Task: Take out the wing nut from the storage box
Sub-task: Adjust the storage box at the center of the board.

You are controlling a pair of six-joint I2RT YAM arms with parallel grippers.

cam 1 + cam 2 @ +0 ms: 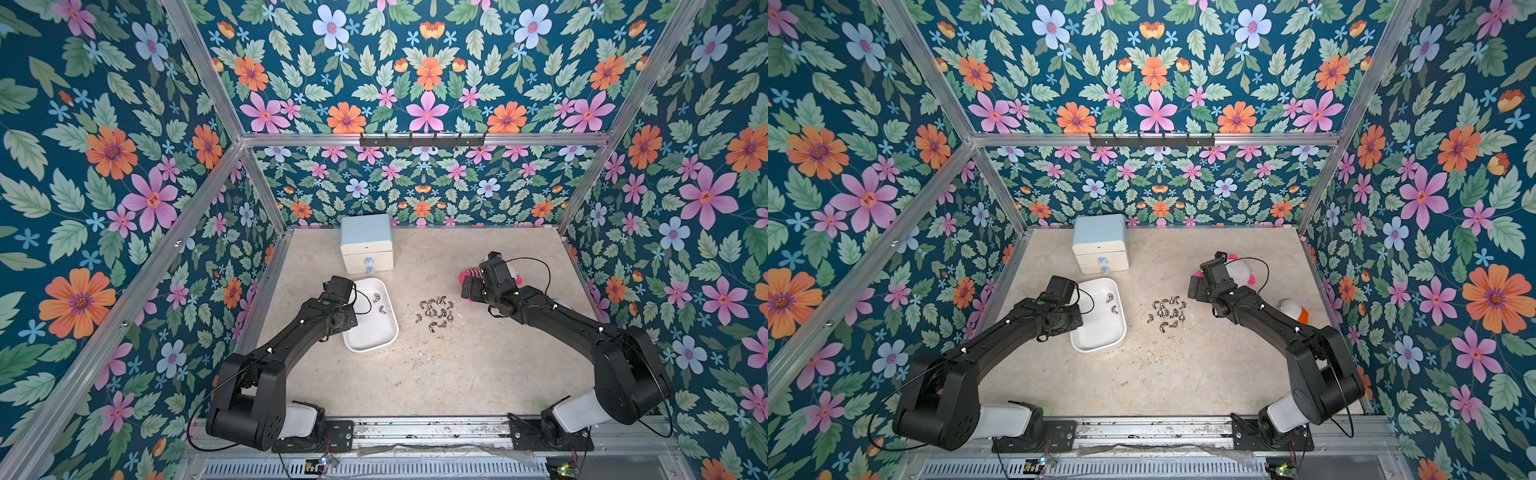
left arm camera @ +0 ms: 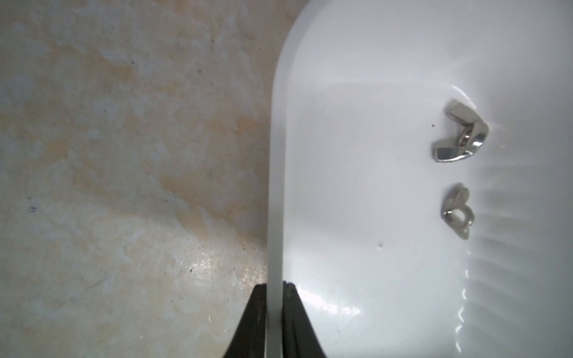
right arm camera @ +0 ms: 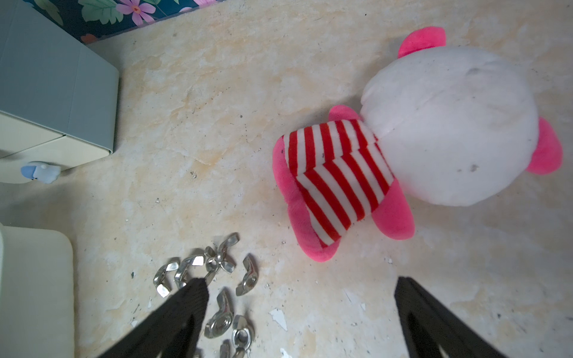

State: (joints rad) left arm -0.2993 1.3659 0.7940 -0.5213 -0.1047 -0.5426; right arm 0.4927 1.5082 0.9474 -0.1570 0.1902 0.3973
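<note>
The storage box (image 1: 374,345), a shallow white tub, lies at the left of the table in both top views. Two silver wing nuts (image 1: 377,296) (image 1: 382,309) rest on its floor near the far end; the left wrist view shows them too (image 2: 462,136) (image 2: 457,214). My left gripper (image 2: 275,283) is shut on the box's left wall (image 2: 274,186), with one finger outside and one inside. My right gripper (image 3: 300,281) hangs open and holds nothing, above the table beside a pile of several wing nuts (image 3: 217,279).
The loose wing nut pile (image 1: 434,316) lies on the table right of the box. A blue-topped mini chest of drawers (image 1: 365,243) stands behind the box. A pink and white plush toy (image 3: 403,139) lies at the right, and a white and orange object (image 1: 1295,309) beyond the right arm.
</note>
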